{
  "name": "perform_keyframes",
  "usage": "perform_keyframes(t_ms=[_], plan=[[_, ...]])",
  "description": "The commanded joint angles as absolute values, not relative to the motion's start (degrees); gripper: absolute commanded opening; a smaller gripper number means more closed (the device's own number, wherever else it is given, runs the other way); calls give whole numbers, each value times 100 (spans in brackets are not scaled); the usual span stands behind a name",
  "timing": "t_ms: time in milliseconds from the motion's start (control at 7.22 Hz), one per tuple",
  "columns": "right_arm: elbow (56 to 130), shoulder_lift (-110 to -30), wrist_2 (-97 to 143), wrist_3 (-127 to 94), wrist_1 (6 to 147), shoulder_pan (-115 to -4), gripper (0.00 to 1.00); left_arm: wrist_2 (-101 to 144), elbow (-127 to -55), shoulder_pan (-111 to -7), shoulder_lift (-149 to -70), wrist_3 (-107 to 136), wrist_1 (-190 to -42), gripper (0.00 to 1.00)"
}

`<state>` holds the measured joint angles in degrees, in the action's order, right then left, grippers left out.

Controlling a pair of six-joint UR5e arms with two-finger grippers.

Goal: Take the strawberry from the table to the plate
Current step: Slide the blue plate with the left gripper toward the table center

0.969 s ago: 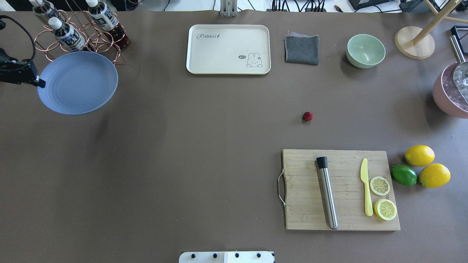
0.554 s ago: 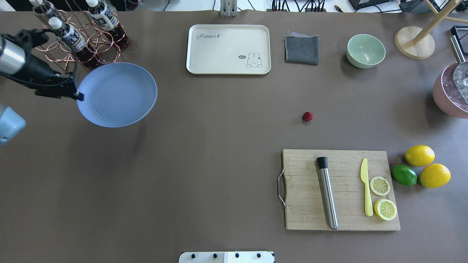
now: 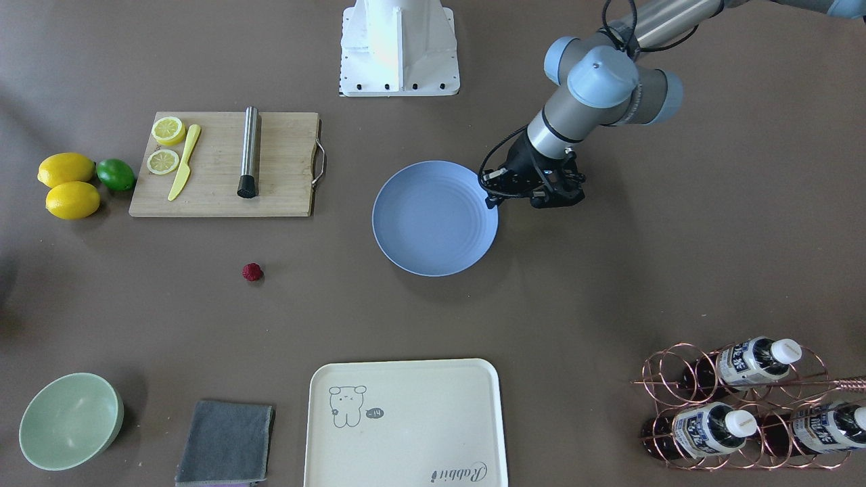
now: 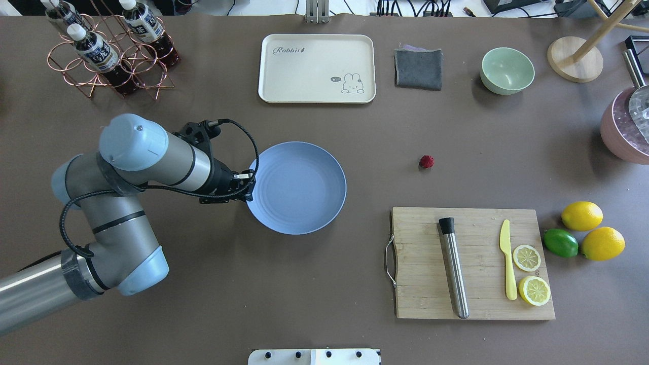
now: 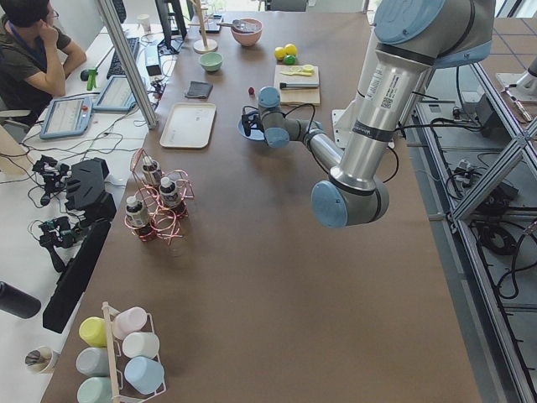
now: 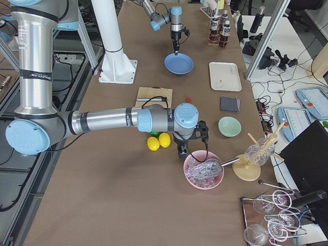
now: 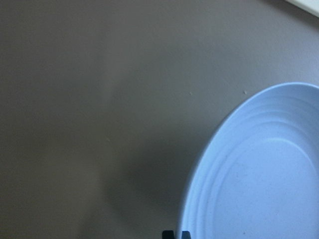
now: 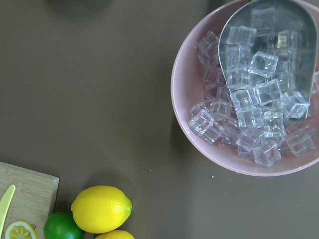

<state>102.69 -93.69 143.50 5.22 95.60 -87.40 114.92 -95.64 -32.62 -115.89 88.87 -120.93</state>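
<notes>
The strawberry (image 4: 426, 161), small and dark red, lies alone on the brown table (image 4: 324, 284), also seen from the front (image 3: 252, 272). The light blue plate (image 4: 296, 187) is at the table's middle, left of the berry, low over or on the surface; I cannot tell which. My left gripper (image 4: 248, 185) is shut on the plate's left rim, seen from above and in the wrist view (image 7: 175, 234) beside the plate (image 7: 259, 174). My right gripper (image 6: 182, 150) hangs by the pink ice bowl (image 8: 249, 89); I cannot tell its state.
A cutting board (image 4: 426, 284) with a steel muddler, yellow knife and lemon slices lies right of the plate. Lemons and a lime (image 4: 560, 242) sit beyond it. Cream tray (image 4: 317, 68), grey cloth (image 4: 418, 68), green bowl (image 4: 507, 70) and bottle rack (image 4: 109, 56) line the far edge.
My left arm has carried the plate from the far left by the bottle rack to the table's middle, rightward and nearer the robot. The strawberry has not moved.
</notes>
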Motion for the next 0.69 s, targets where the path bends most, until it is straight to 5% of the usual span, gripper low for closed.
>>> perform_keyframes(t_ms=[0, 277, 554], plan=[[10292, -9343, 14353, 510, 9554, -8684, 100, 11294, -9318, -3032, -11820, 8974, -12146, 0], [10345, -9317, 14352, 501, 9562, -8605, 100, 11294, -9211, -3032, -11892, 8956, -12164, 0], [10371, -9098, 14598, 48, 9554, -8482, 99, 11294, -9220, -3032, -11900, 8930, -12173, 80]])
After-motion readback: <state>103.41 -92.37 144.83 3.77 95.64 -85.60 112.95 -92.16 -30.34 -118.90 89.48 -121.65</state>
